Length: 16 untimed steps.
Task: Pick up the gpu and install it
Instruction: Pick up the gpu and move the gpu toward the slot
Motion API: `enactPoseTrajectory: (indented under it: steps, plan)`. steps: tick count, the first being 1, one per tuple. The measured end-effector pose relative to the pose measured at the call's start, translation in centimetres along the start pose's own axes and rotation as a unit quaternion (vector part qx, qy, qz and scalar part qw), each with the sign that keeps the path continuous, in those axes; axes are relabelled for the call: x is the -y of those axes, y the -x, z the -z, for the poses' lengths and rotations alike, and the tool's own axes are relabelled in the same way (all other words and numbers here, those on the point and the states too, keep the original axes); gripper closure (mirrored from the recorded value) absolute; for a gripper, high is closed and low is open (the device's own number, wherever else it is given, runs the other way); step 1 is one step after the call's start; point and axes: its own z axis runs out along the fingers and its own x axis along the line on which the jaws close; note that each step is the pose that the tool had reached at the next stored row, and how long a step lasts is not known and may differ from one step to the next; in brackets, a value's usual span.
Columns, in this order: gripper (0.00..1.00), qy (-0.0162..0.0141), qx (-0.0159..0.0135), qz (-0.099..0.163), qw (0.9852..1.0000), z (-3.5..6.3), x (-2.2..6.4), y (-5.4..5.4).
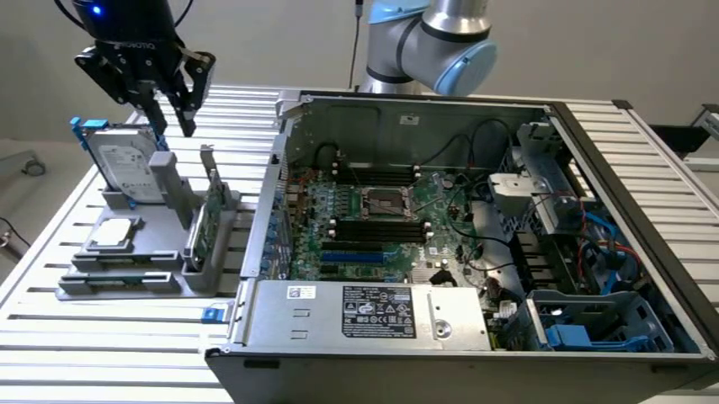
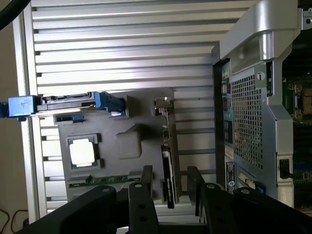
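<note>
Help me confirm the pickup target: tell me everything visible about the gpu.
The gpu is a thin green card with a black cover on one face and a silver bracket at one end. It stands on edge in a grey holder, beside the computer case. The open hand hangs above, not touching.

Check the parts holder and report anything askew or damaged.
Nothing stands out. The gpu stands upright in its slot of the grey holder, the hard drive upright in its blue frame, the processor flat in its pocket. The gripper hangs open above them.
</note>
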Motion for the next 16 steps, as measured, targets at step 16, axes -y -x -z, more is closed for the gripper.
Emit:
enactPoseTrajectory:
  steps: [16]
  plan:
    - [0.58, -0.0004, -0.0074, 0.051, 0.9986, -2.54, 1.14, -0.1]
